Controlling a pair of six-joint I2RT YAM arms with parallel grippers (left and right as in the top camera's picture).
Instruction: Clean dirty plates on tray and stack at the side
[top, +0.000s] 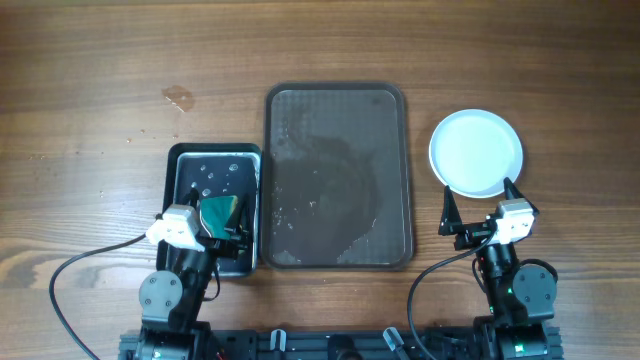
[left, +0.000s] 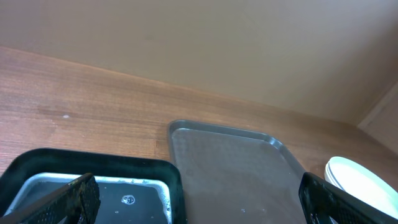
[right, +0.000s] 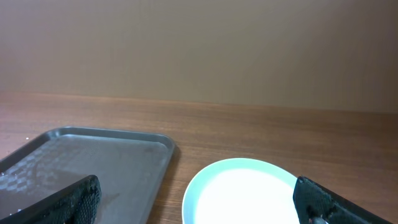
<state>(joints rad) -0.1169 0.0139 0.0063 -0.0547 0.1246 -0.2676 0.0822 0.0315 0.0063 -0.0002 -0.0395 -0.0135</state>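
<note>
The large dark grey tray (top: 338, 170) lies in the middle of the table, wet and with no plates on it. It also shows in the left wrist view (left: 230, 168) and the right wrist view (right: 87, 162). The white plates (top: 476, 152) sit stacked on the table right of the tray, seen too in the right wrist view (right: 245, 193) and at the left wrist view's edge (left: 360, 183). My left gripper (top: 222, 225) is open and empty over the near end of the black basin. My right gripper (top: 480, 210) is open and empty just near of the plate stack.
A glossy black basin (top: 215, 205) with soapy water and a green sponge (top: 220, 210) sits left of the tray, also in the left wrist view (left: 93, 186). A small wet mark (top: 178, 97) is on the wood at the far left.
</note>
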